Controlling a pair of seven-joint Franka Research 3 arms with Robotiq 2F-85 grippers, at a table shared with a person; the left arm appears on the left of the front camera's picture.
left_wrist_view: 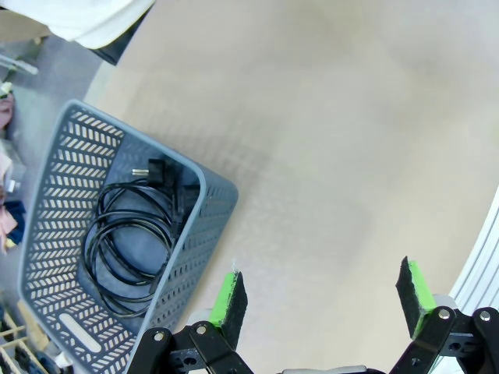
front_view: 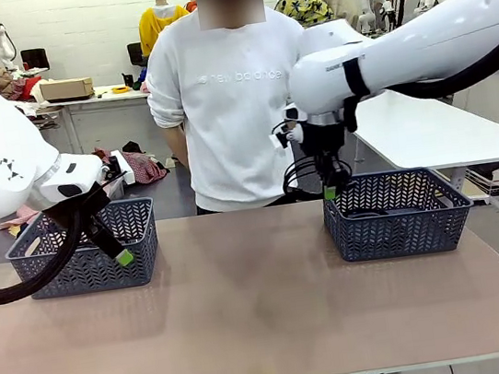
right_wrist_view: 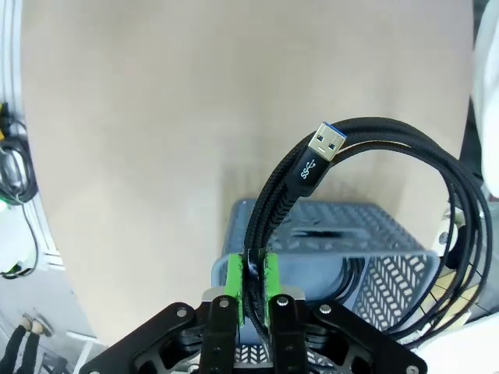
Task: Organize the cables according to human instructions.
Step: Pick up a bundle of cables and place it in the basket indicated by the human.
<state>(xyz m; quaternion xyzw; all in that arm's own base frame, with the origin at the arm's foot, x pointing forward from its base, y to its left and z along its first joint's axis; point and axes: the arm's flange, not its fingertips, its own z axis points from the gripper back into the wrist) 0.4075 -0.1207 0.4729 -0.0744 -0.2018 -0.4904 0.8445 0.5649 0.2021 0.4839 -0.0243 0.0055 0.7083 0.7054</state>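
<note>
At right of centre in your front view, the right gripper (front_view: 330, 190), clamped on a coiled braided cable (right_wrist_view: 374, 202), hangs over the right basket (front_view: 396, 213) apparently to drop it in, while the left gripper (left_wrist_view: 323, 298) waits wide open and empty beside the left basket (left_wrist_view: 93, 234), another cable (left_wrist_view: 132, 241) inside.

Front camera faces person across table (front_view: 249, 317); wrist cameras look down, seemingly high.
</note>
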